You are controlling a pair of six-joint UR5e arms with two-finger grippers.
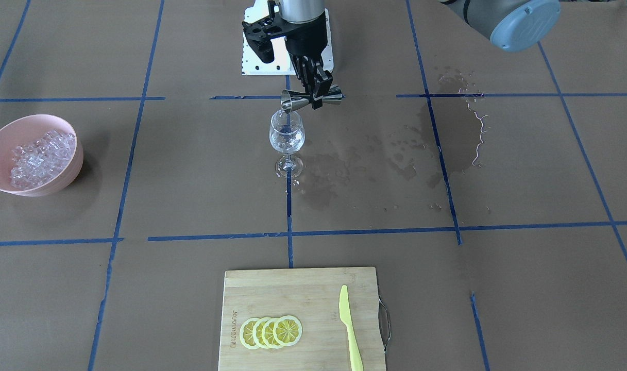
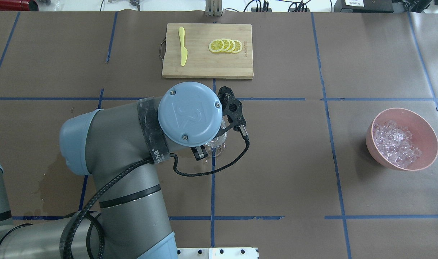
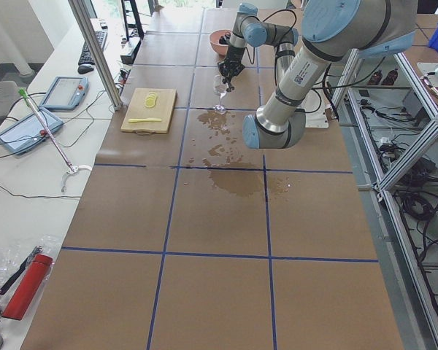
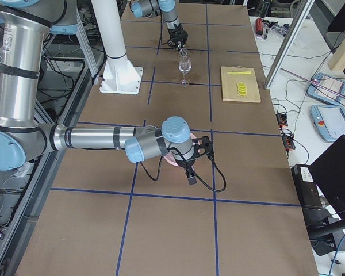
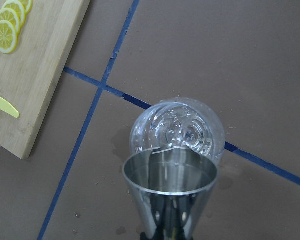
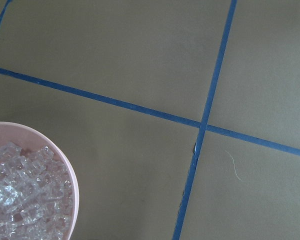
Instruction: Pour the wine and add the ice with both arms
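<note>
**A:** Which way does the glass lie from the left tool?

**B:** Just below its tip. The left arm's black two-finger tool (image 1: pixel 316 88) is pinching the double-ended steel measuring cup (image 1: pixel 294 102) at its waist. The cup's long axis tips down toward the glass, crosswise to the fingers. Its open end hangs just over the rim of the clear stemmed wine glass (image 1: pixel 287 135), which stands upright on the brown-papered bench (image 1: pixel 189 170).

**A:** Centred over the mouth?

**B:** No. In the left wrist view the cup's lip overlaps only the near edge of the mouth, and the rest of the glass lies beyond the tool.

**A:** And the wine?

**B:** I can make out some clear liquid in the glass. The cup's inside looks like bare steel, so I judge the pour is about finished.

**A:** Then the ice?

**B:** The heap of clear ice cubes (image 1: pixel 37 159) sits in the pink bowl (image 1: pixel 66 178), well apart from the left tool. The right arm's tool (image 4: pixel 200 150) is nearer to it. Whether that tool is spread or pressed together, I cannot tell.
</note>
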